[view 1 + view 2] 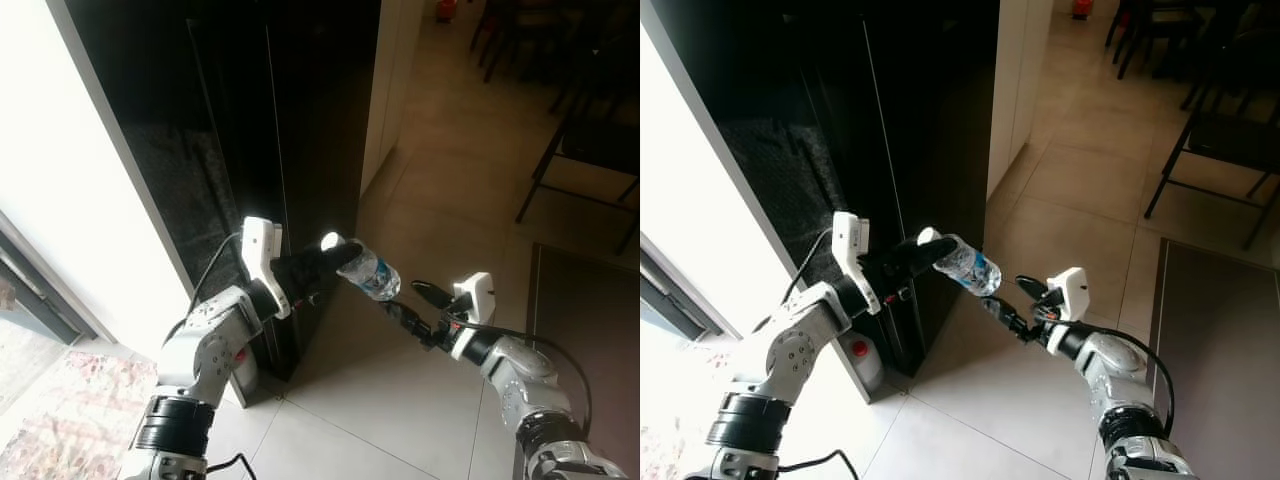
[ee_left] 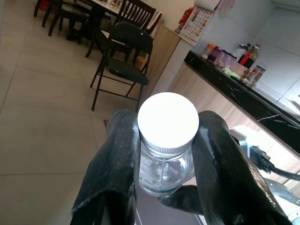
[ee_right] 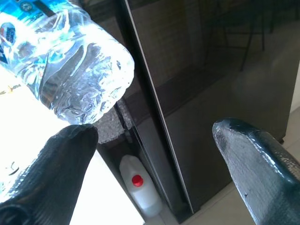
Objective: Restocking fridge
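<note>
fridge (image 1: 300,120) doors closed, blocking | tiled floor (image 1: 450,180) right open

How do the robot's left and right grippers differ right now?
The left gripper is shut on the water bottle, its fingers clamping the neck just under the white cap; the right gripper is open and holds nothing. The left gripper carries the bottle in front of the black fridge; the right gripper sits just below the bottle's base, one finger near it. Both have black fingers.

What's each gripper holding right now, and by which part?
Left gripper holds the water bottle by its neck, fingers clamped just under the white cap. Right gripper is open, holding nothing.
</note>
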Controlling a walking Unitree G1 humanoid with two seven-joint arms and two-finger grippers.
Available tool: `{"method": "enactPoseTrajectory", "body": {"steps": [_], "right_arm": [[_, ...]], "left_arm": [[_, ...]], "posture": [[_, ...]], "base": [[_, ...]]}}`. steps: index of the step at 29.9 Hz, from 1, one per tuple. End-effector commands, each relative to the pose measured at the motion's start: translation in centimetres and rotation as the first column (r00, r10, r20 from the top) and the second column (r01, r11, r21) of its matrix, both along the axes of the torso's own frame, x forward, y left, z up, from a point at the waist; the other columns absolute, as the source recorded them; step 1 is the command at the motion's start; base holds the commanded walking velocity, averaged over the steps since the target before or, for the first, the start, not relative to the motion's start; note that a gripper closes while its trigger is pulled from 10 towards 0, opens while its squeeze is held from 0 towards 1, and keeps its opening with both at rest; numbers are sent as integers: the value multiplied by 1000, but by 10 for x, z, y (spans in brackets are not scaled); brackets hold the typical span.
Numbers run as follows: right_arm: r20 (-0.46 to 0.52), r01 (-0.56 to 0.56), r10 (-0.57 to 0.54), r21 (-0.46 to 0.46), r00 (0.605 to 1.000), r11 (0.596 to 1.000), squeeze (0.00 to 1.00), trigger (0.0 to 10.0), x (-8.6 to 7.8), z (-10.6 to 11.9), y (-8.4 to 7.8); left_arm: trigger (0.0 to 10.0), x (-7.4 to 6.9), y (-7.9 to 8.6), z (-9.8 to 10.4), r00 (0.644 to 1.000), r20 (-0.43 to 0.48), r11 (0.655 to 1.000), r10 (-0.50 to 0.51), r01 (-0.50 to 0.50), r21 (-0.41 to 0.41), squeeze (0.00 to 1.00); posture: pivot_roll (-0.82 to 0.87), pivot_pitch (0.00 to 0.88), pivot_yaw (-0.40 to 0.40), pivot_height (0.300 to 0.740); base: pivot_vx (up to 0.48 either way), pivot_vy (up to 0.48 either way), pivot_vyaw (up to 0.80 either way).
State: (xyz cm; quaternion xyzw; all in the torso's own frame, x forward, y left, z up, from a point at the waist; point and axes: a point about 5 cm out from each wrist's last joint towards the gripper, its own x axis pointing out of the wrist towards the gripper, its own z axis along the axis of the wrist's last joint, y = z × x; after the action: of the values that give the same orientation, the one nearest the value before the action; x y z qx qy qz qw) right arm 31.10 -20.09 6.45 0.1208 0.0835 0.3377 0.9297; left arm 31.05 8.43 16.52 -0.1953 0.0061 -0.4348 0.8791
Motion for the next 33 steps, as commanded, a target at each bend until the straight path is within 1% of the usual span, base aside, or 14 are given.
{"method": "enactPoseTrajectory", "body": {"steps": [1,2,5,9,12,13,17,26,30,33], "right_arm": [[44,-12,11,34,999,999,0,10000,8,14,3],[41,-60,58,33,997,998,0,10000,7,13,9],[32,-86,86,26,996,996,0,10000,5,11,13],[10,-107,107,24,994,994,0,10000,1,7,14],[8,-88,88,11,996,996,0,10000,1,5,12],[7,-67,67,7,998,998,0,10000,1,5,9],[1,-51,51,-1,999,999,0,10000,1,6,3],[2,-55,55,-8,998,998,0,10000,2,8,2],[6,8,-8,-39,1000,999,0,10000,4,9,-8],[19,77,-76,-63,997,995,0,10000,8,13,-16]], "left_arm": [[10000,-5,-4,-3,999,-15,999,-43,44,11,0],[10000,-5,-6,-2,999,-15,999,-44,45,6,0],[10000,-6,-8,0,999,-11,999,-42,42,-7,0],[10000,-4,-11,4,999,-1,999,-34,34,-15,0],[10000,-4,-12,5,999,1,999,-39,39,-15,0],[10000,-4,-12,5,999,2,999,-47,47,-12,0],[10000,-5,-10,5,999,1,999,-48,48,-4,0],[10000,-3,-10,7,999,6,999,-35,35,-9,0],[10000,-5,-9,5,999,0,999,-50,50,1,0],[10000,-4,-7,4,999,-1,999,-46,46,13,0]], "posture": [[15,0,1,740],[15,0,1,740],[15,0,1,740],[19,0,-1,740],[19,0,-1,740],[19,0,-1,740],[17,0,-1,740],[18,0,-2,740],[18,0,-2,740],[18,0,-2,740]], "base": [[0,0,0],[0,0,0],[0,0,0],[0,0,0],[0,0,0],[0,0,0],[0,0,0],[0,0,0],[0,0,0],[0,0,0]]}}
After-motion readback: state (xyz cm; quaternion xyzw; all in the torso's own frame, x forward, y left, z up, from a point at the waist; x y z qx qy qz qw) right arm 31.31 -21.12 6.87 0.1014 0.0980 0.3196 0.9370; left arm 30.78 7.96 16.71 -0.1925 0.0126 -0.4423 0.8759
